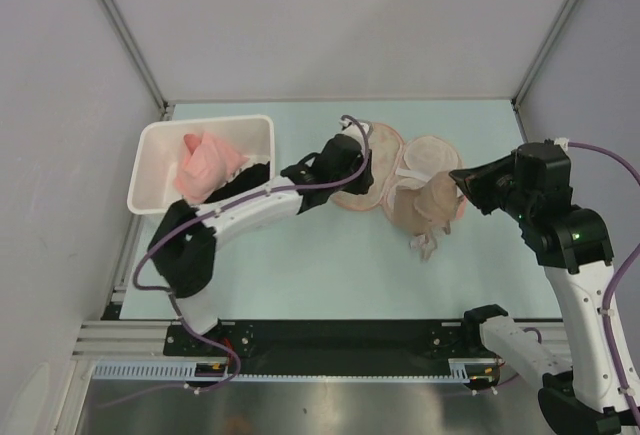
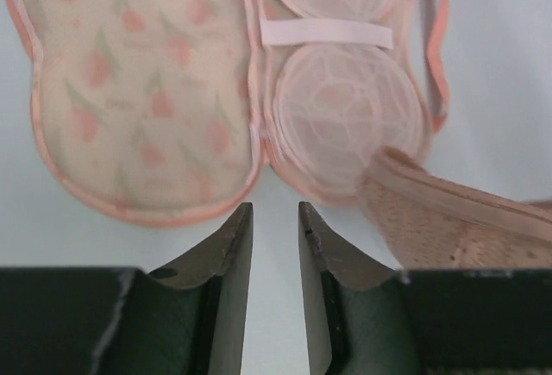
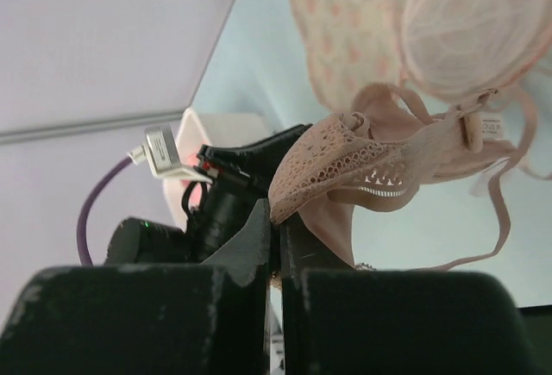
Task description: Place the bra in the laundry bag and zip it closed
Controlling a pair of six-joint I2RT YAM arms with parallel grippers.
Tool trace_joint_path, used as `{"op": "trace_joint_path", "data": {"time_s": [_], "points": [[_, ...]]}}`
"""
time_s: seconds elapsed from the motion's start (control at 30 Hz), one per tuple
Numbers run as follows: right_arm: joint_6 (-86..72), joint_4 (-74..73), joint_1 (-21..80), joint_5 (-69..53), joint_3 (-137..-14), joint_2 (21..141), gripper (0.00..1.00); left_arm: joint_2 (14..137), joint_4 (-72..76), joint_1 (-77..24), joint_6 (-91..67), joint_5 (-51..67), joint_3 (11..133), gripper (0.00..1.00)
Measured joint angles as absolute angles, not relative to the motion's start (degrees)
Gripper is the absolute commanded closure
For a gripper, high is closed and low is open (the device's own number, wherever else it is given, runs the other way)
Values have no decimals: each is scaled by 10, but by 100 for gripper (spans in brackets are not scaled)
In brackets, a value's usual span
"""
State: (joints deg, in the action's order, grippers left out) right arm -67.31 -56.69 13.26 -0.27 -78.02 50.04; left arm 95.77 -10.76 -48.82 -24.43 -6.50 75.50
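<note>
The laundry bag (image 1: 420,155) lies open on the table, its two halves spread flat. In the left wrist view the printed half (image 2: 129,90) is on the left and the white mesh-lined half (image 2: 345,108) on the right. The beige bra (image 1: 428,207) hangs over the bag's near right side. My right gripper (image 1: 462,183) is shut on the edge of one bra cup (image 3: 371,159) and holds it lifted, the straps dangling. My left gripper (image 2: 274,220) is open and empty, its tips just short of the bag's near rim; it also shows in the top view (image 1: 352,180).
A white plastic bin (image 1: 205,122) stands at the back left with a pink cloth (image 1: 205,165) and a black garment (image 1: 245,180) in it. The left arm (image 3: 224,194) reaches across between the bin and the bag. Grey walls stand on three sides.
</note>
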Motion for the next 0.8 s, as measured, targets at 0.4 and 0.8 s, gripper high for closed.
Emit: {"op": "trace_joint_path", "data": {"time_s": [0.4, 0.8], "points": [[-573, -618, 133, 100, -785, 517, 100, 1224, -155, -444, -264, -69, 964, 78], [-568, -646, 131, 129, -788, 540, 100, 1221, -174, -445, -336, -19, 859, 84]]}}
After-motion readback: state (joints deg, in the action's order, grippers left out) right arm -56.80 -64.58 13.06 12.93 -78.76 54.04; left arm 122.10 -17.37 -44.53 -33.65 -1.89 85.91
